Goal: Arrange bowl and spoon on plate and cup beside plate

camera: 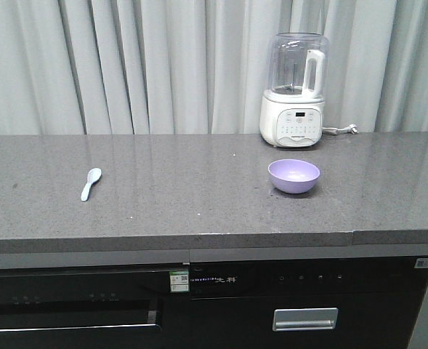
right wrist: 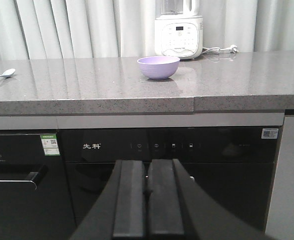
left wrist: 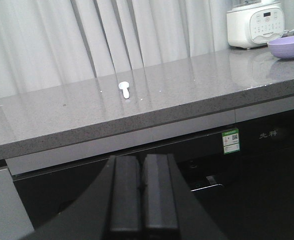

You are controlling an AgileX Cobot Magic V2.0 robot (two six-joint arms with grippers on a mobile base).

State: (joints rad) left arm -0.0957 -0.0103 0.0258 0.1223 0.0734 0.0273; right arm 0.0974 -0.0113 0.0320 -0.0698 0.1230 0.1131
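A lavender bowl (camera: 293,176) sits upright on the grey counter, right of centre; it also shows as the bowl (right wrist: 158,67) and the bowl (left wrist: 287,47). A pale blue spoon (camera: 91,183) lies on the counter's left part, seen too as the spoon (left wrist: 125,89) and the spoon (right wrist: 0,76). The plate and the cup are out of view. My left gripper (left wrist: 142,162) is shut and empty, held higher than the counter top. My right gripper (right wrist: 147,165) is also shut with nothing in it, at about the same height.
A white blender (camera: 293,91) with a clear jug stands at the back of the counter (camera: 199,211), its cord trailing right. Grey curtains hang behind. Black built-in appliances (camera: 301,305) sit under the counter edge.
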